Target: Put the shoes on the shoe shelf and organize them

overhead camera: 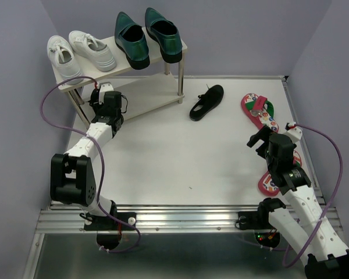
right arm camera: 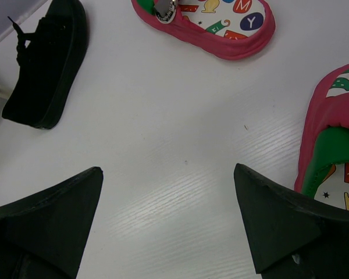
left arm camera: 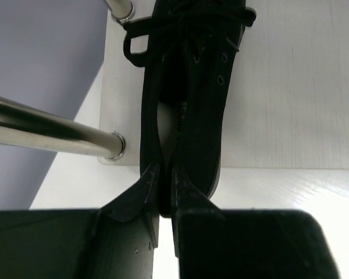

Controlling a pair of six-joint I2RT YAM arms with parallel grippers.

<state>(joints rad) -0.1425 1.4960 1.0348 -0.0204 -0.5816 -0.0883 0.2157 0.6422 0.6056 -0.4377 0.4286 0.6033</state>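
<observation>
My left gripper [left arm camera: 164, 181] is clamped on the heel rim of one black lace-up shoe [left arm camera: 192, 110], which lies on the lower board of the shoe shelf [left arm camera: 291, 87]. My right gripper [right arm camera: 167, 171] hangs spread wide over the table [right arm camera: 163, 116], just beside a red flip-flop [right arm camera: 331, 128], with the other black shoe [right arm camera: 43, 70] near.

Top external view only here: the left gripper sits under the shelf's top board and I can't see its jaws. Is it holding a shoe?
Observer: Yes. The left gripper has its jaws pinched on the heel rim of a black shoe.
Operator: Is the shoe on the lower board?
Observer: Mostly. Its heel overhangs the lower board at the near edge.
Operator: And the right jaws?
Observer: The right gripper is open and empty over the table, with a red flip-flop beside one finger.
</observation>
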